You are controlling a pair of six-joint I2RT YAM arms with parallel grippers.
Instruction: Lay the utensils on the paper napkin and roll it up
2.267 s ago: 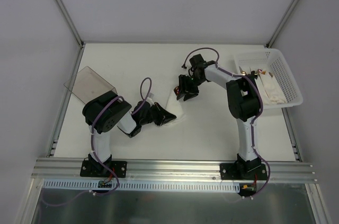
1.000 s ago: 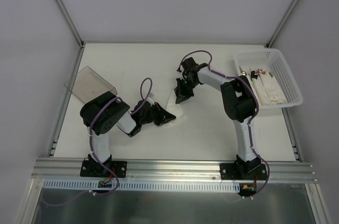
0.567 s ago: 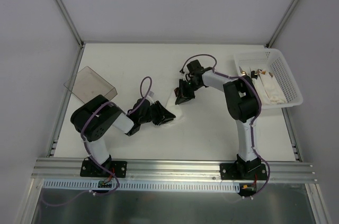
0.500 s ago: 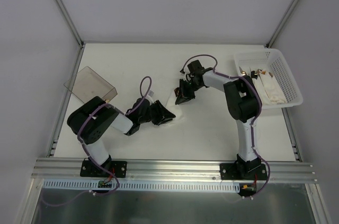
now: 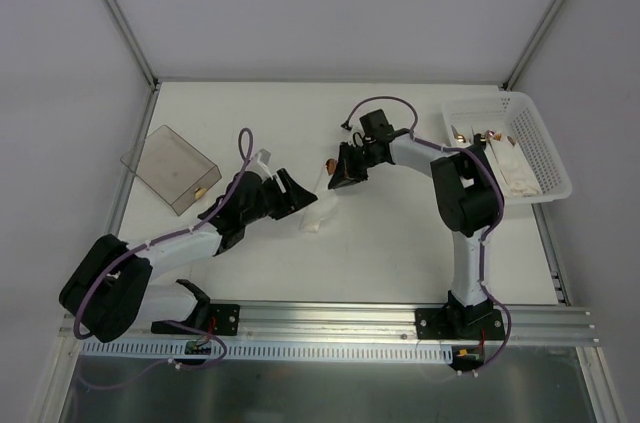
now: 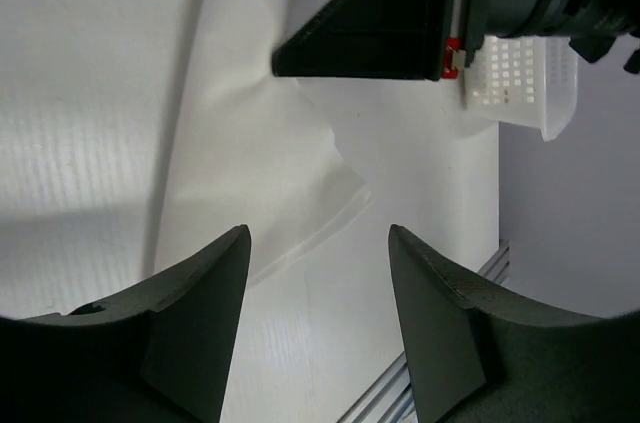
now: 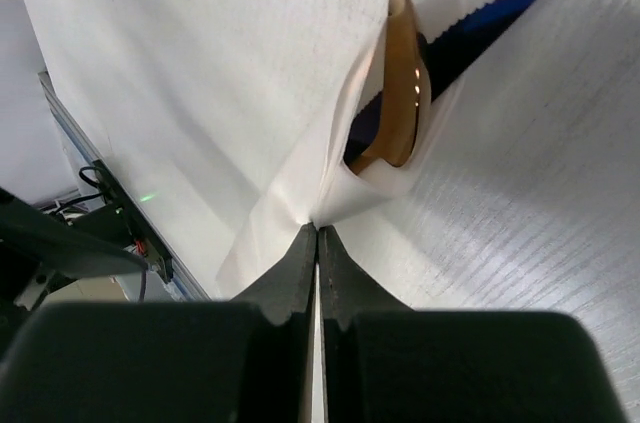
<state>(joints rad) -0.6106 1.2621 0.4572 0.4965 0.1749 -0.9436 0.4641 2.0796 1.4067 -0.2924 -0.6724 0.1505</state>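
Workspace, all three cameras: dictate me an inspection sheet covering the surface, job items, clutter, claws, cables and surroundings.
Surface: white table, no spills seen.
Job's things: paper napkin mid-table, loosely folded around the utensils; a brown tip pokes out of one end.
Clutter: clear container near the left edge; white basket at the right, holding rolled white bundles.
Claws: left claw open over the napkin's edge, holding nothing; right claw shut on a napkin fold.
Cables: purple cables loop along both arms, clear of the napkin.
Surroundings: plain grey walls; metal rail at the near edge.
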